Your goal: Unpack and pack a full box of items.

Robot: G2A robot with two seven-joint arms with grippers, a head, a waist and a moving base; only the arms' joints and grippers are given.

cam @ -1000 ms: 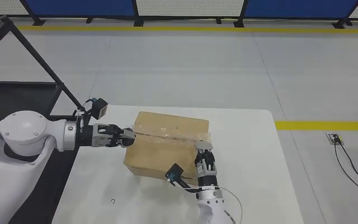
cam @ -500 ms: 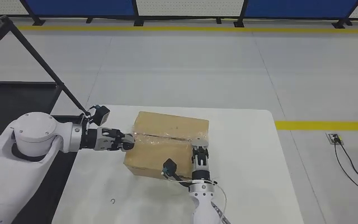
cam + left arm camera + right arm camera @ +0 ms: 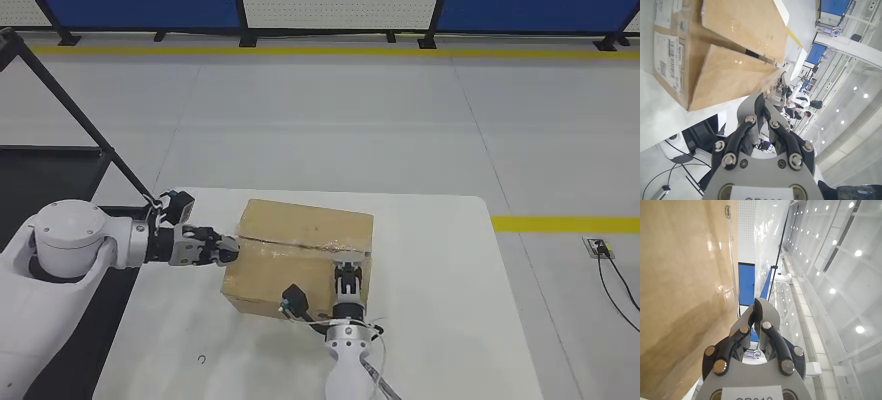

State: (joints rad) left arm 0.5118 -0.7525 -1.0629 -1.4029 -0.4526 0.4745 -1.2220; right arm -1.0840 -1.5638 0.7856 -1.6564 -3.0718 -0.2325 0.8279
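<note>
Low in the middle of the top view, the right hand (image 3: 346,272) is closed tight on clear tape (image 3: 762,262) at the front side of the cardboard box (image 3: 300,235). At the left, the left hand (image 3: 228,248) is pinched closed at the box's end. The box stands mid-frame on the white desk (image 3: 440,310).

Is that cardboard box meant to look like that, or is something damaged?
On the cardboard box, the top flaps do not meet: a dark gap runs along the seam, widest at the end by the left pincer. At the other end, the clear tape is crumpled and lifting off instead of lying flat.
</note>
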